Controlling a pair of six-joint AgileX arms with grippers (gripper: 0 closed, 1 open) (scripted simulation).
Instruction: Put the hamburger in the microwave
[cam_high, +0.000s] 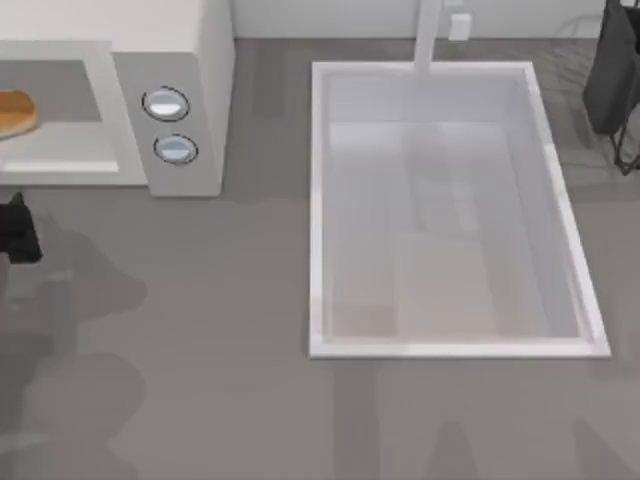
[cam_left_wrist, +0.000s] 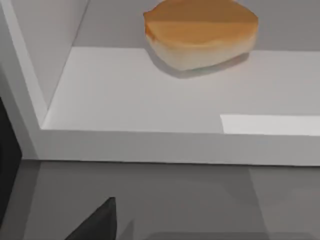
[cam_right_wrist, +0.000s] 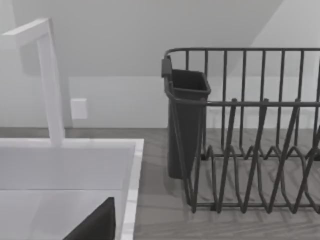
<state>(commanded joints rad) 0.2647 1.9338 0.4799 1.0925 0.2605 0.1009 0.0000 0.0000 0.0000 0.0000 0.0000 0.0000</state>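
Resting inside the microwave (cam_high: 190, 60) on grey counter (cam_high: 200, 350), hamburger (cam_left_wrist: 200, 32); end effector states unclear.

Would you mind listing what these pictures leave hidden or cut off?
- Hamburger: top view's left edge cuts it.
- Microwave: left part and any door lie past the top view's edge.
- Left gripper: a dark piece at the top view's left edge; finger state unreadable.
- Dish rack: cut by the right wrist view's edge.
- Sink: drain indistinct.

Left arm (cam_high: 18, 232) at table's left edge; dark finger (cam_left_wrist: 95, 224) low
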